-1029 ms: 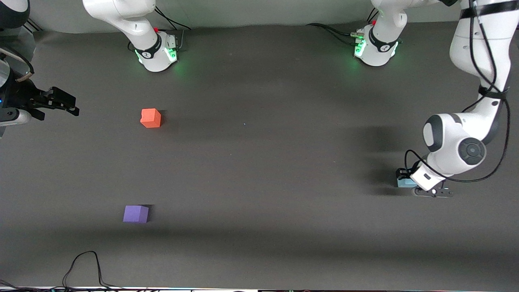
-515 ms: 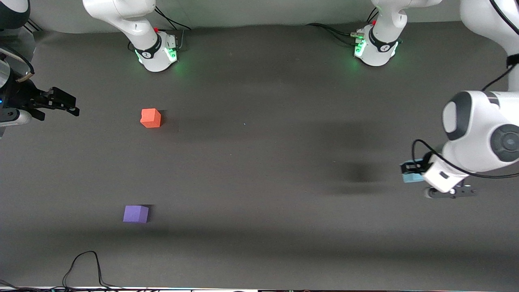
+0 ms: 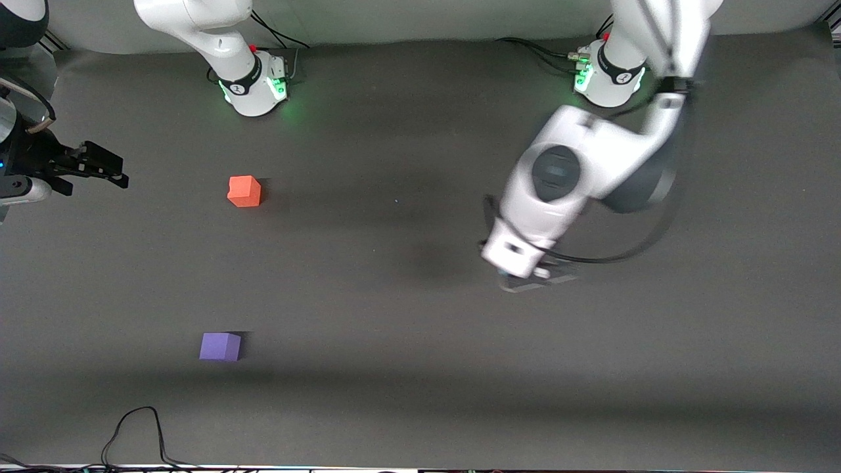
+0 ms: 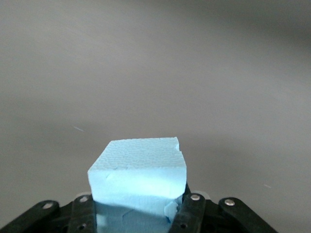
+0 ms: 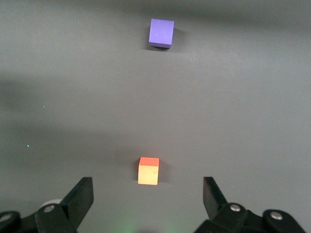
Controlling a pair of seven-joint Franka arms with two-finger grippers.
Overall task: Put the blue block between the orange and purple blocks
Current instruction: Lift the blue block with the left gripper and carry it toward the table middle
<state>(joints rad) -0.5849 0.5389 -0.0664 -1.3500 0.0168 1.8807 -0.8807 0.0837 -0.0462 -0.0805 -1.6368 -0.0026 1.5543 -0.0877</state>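
Observation:
The orange block (image 3: 244,191) and the purple block (image 3: 220,346) sit apart on the dark table toward the right arm's end, the purple one nearer the front camera. My left gripper (image 3: 529,276) is up over the middle of the table, shut on the blue block (image 4: 138,174). The wrist hides that block in the front view. My right gripper (image 3: 98,167) waits, open and empty, at the right arm's end of the table. Its wrist view shows the orange block (image 5: 148,171) between its spread fingers (image 5: 80,196) and the purple block (image 5: 162,32) farther off.
The two arm bases (image 3: 256,85) (image 3: 608,79) stand along the table's edge farthest from the front camera. A black cable (image 3: 135,427) loops on the table at the edge nearest that camera, close to the purple block.
My left arm has lifted the blue block off the table at its own end and swung it over the middle. The right arm and the other two blocks have not moved.

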